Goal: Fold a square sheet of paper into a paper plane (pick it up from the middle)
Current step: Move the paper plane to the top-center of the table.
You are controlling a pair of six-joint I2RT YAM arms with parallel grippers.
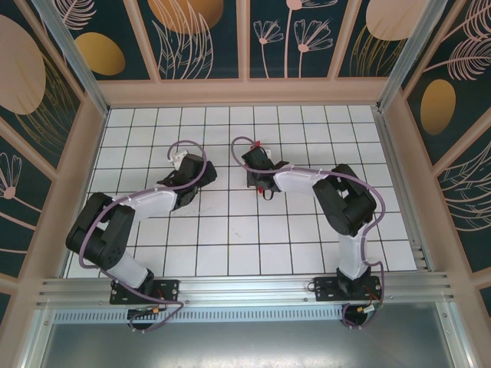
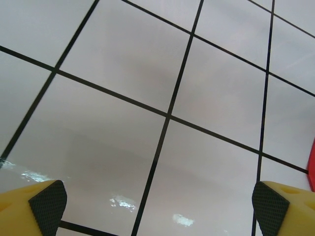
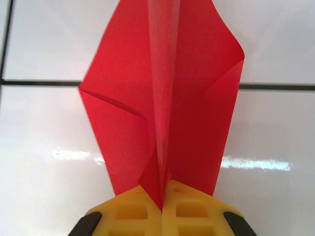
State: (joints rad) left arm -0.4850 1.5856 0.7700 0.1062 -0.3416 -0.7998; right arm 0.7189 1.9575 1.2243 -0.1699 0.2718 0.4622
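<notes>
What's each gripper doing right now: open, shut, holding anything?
Left gripper: open, nothing between its fingers.
Right gripper: shut on the folded red paper.

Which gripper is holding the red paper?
The right gripper, fingers shut on the folded red paper; the left gripper has fingers spread wide over white tiles.
</notes>
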